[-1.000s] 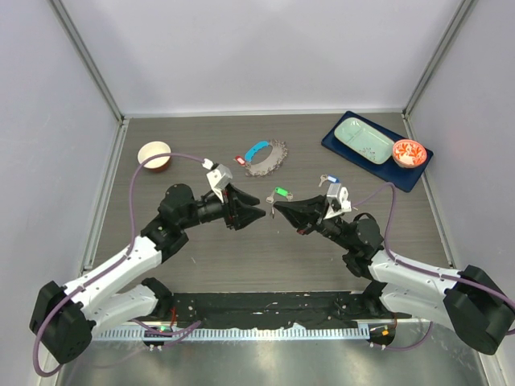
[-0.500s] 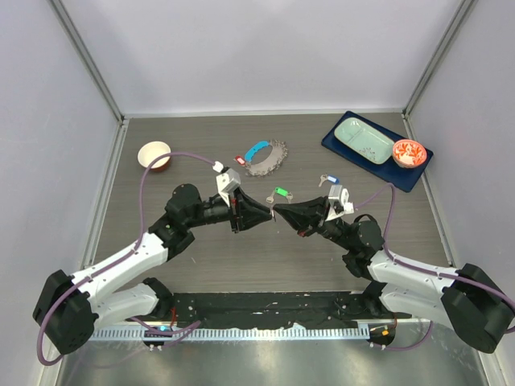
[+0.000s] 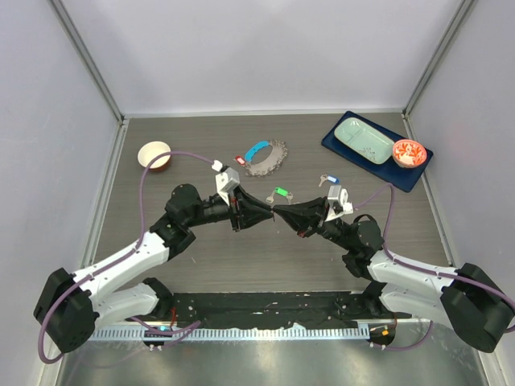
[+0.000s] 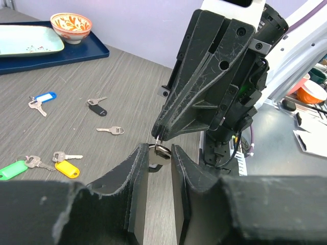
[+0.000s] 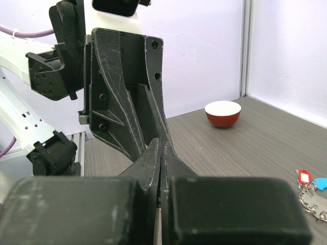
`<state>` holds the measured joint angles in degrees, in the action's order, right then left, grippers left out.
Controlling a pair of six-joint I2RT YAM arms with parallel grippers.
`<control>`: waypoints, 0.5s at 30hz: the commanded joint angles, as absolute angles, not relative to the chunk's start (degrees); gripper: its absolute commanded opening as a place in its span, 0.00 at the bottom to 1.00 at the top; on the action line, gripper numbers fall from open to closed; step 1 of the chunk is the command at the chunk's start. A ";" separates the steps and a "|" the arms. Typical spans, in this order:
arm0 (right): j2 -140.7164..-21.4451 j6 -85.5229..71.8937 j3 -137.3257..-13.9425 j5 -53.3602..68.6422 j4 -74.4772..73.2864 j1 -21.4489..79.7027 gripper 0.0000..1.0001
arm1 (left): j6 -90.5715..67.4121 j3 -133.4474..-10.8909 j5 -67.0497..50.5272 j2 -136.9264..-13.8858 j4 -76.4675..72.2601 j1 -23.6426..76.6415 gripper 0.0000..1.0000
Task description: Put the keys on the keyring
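Note:
My right gripper (image 3: 278, 210) is shut on a small key (image 4: 162, 151) with a dark head and a silver ring, held above the table's middle. My left gripper (image 3: 267, 207) meets it tip to tip. Its fingers (image 4: 138, 168) are open on either side of that key. In the right wrist view the shut gripper (image 5: 162, 145) hides the key. The keyring (image 3: 266, 157), a grey chain with a blue strap and a red tag, lies behind the grippers; it also shows in the right wrist view (image 5: 312, 190). Loose keys lie on the table: green-tagged (image 3: 280, 192), blue-tagged (image 3: 330, 180), black (image 4: 96, 107), plain silver (image 4: 111, 130), yellow-tagged (image 4: 66, 167).
A white bowl with a red outside (image 3: 154, 154) stands at the back left. A dark blue tray (image 3: 348, 153) at the back right holds a mint dish (image 3: 364, 139) and a patterned bowl (image 3: 409, 152). The enclosure's walls rise on three sides.
My left gripper has moved right toward the right gripper, and its open fingers now stand around the held key. The right gripper has barely moved.

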<state>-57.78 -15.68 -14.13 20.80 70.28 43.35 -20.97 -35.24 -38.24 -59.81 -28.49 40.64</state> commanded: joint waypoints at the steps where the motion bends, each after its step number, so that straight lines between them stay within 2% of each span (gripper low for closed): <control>1: -57.92 -16.00 -14.41 21.45 74.44 43.59 0.01 | -21.71 -36.74 -39.11 -60.82 -33.40 40.87 0.25; 3: -58.09 -16.00 -14.41 21.62 74.44 43.51 0.01 | -22.06 -36.74 -39.37 -61.08 -33.92 40.96 0.23; 6: -58.18 -16.35 -14.41 21.88 74.71 43.51 0.01 | -22.24 -37.00 -39.99 -61.44 -34.28 40.96 0.13; 7: -58.27 -16.35 -14.41 21.80 74.71 43.59 0.01 | -22.32 -37.00 -40.08 -61.52 -34.28 40.96 0.04; 8: -58.27 -16.52 -14.41 21.80 74.71 43.59 0.01 | -22.24 -36.91 -40.08 -61.52 -34.28 40.96 0.00; 12: -58.01 -17.13 -14.15 21.45 73.66 43.59 0.01 | -20.83 -36.56 -39.55 -60.12 -32.36 41.04 0.00; 15: -56.34 -17.93 -14.50 21.18 68.94 43.59 0.10 | -18.20 -37.00 -38.85 -58.28 -27.89 40.96 0.00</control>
